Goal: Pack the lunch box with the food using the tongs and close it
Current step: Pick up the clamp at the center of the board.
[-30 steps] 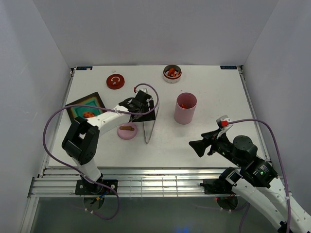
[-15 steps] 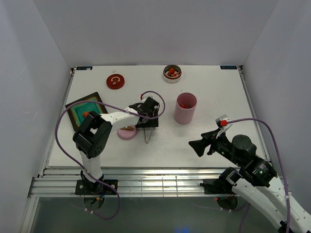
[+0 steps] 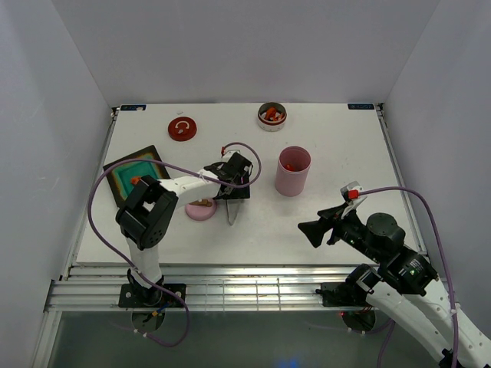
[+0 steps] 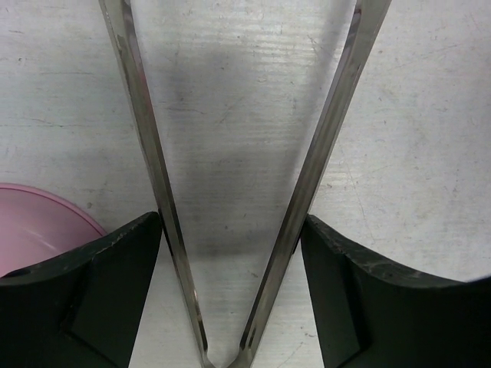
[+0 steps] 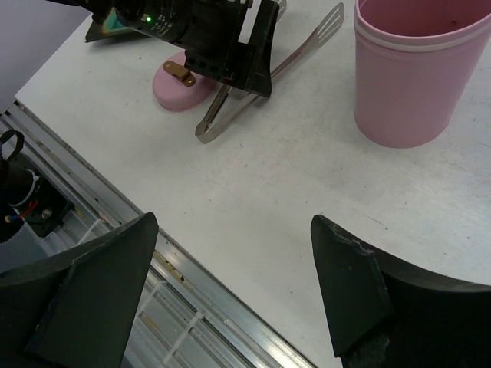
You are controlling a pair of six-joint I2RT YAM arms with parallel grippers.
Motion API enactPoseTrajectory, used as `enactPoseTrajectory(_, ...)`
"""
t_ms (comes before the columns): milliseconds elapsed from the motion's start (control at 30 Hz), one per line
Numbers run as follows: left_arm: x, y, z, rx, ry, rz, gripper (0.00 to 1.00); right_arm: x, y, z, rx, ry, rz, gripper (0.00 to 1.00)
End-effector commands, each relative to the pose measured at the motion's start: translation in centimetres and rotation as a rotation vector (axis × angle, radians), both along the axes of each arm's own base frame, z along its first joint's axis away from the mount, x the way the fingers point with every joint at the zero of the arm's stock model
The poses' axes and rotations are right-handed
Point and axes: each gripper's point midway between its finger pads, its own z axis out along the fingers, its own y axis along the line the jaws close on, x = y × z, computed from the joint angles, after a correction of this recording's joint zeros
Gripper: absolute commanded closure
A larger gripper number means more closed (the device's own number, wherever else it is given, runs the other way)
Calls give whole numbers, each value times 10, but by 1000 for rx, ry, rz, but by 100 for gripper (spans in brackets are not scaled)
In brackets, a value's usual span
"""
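The tongs [image 3: 232, 213] lie flat on the table, their joined end toward the near edge. My left gripper [image 3: 232, 192] is low over them and open. In the left wrist view both slim arms of the tongs [image 4: 153, 169] run between my black fingers [image 4: 92, 291], whose inner edges stand right at the arms' outer sides. The pink lunch box [image 3: 293, 170] stands upright to the right with red food [image 3: 290, 163] inside. More orange and red food fills a small round bowl [image 3: 271, 116] at the back. My right gripper [image 3: 311, 232] hovers open and empty near the front right.
A pink lid [image 3: 201, 207] with a brown piece on it lies just left of the tongs. At the left sits a black tray [image 3: 150, 156] with a teal inside and an orange piece. A red round lid [image 3: 182, 128] lies at the back left.
My left gripper came down astride the tongs. Over the last half second it barely moved. The right arm stayed still.
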Motion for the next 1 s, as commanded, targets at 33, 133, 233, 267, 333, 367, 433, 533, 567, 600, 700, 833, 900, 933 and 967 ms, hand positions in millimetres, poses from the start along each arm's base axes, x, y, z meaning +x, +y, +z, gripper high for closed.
enactPoseTrajectory(33, 12, -6, 1, 1, -28, 27, 16, -1, -1, 21, 40, -49, 0, 14)
enactPoseTrajectory(133, 13, -8, -4, 5, -16, 29, 16, -1, -1, 22, 42, -53, 1, 14)
enactPoseTrajectory(233, 14, -6, -7, 21, -14, 34, 17, -1, -1, 21, 39, -52, 1, 13)
enactPoseTrajectory(267, 15, -4, -5, 29, -20, 42, 17, -1, -1, 22, 42, -55, 1, 13)
enactPoseTrajectory(333, 15, -3, -6, 34, -17, 49, 21, -1, -1, 21, 40, -53, 1, 14)
enactPoseTrajectory(367, 15, -3, -5, 33, -16, 49, 23, -1, -1, 21, 40, -53, 1, 14)
enactPoseTrajectory(433, 15, -4, -2, 28, -15, 50, 30, -1, -1, 22, 41, -56, 1, 13)
enactPoseTrajectory(533, 14, -4, 5, 35, -9, 37, 38, -1, -1, 22, 42, -58, 1, 14)
enactPoseTrajectory(567, 15, -4, 14, 31, -21, 33, 40, -1, -1, 22, 42, -58, 1, 13)
enactPoseTrajectory(600, 16, -4, 21, 34, -29, 30, 42, -1, -1, 23, 43, -59, 1, 14)
enactPoseTrajectory(700, 17, -3, 56, 39, -53, -10, 42, -1, -1, 23, 45, -61, 1, 14)
enactPoseTrajectory(833, 19, -1, 107, 52, -84, -56, 42, -5, 2, 24, 53, -58, 29, 14)
enactPoseTrajectory(900, 24, 5, 137, 50, -111, -62, 42, -6, 3, 23, 55, -60, 34, 13)
enactPoseTrajectory(933, 25, 6, 146, 38, -115, -68, 42, -6, 3, 24, 57, -62, 34, 13)
enactPoseTrajectory(967, 29, 7, 160, 17, -131, -73, 42, -6, 3, 24, 60, -64, 37, 13)
